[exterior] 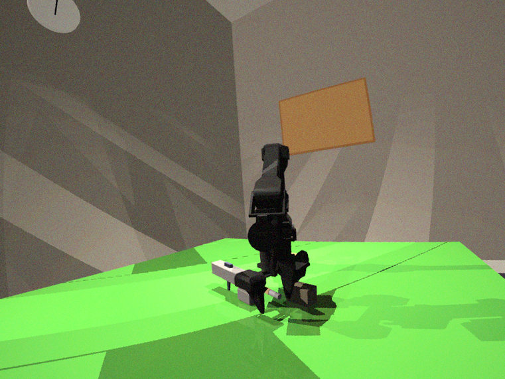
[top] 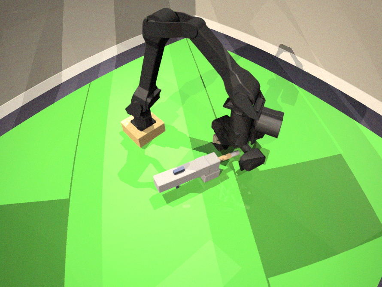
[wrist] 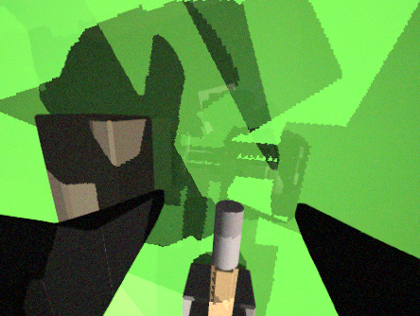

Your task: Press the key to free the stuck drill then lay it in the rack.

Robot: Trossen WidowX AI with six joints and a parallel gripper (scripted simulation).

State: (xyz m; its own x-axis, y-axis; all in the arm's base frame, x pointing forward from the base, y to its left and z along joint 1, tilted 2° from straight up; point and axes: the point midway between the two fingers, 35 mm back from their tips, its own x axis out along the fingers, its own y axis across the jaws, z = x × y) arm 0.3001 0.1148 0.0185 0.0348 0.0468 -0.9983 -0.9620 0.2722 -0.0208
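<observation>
A long pale grey housing (top: 197,165) (exterior: 221,269) stands raised above the green surface, with a small blue key (top: 178,170) (exterior: 228,265) on top. The drill (top: 227,156) (exterior: 273,293) (wrist: 227,243) sticks out of the housing's end: a grey cylindrical end and a length of tan shaft show, the rest is hidden inside. My gripper (top: 232,158) (exterior: 275,303) (wrist: 228,202) is wide open, with its fingers on either side of the drill's grey end and apart from it. The brown-grey rack (top: 215,138) (exterior: 306,294) (wrist: 66,147) stands beside one finger, partly hidden by the arm in the top view.
The arm's wooden base block (top: 152,134) stands behind the housing in the top view. The rack is close to the left finger in the wrist view. Large shadows lie across the green surface.
</observation>
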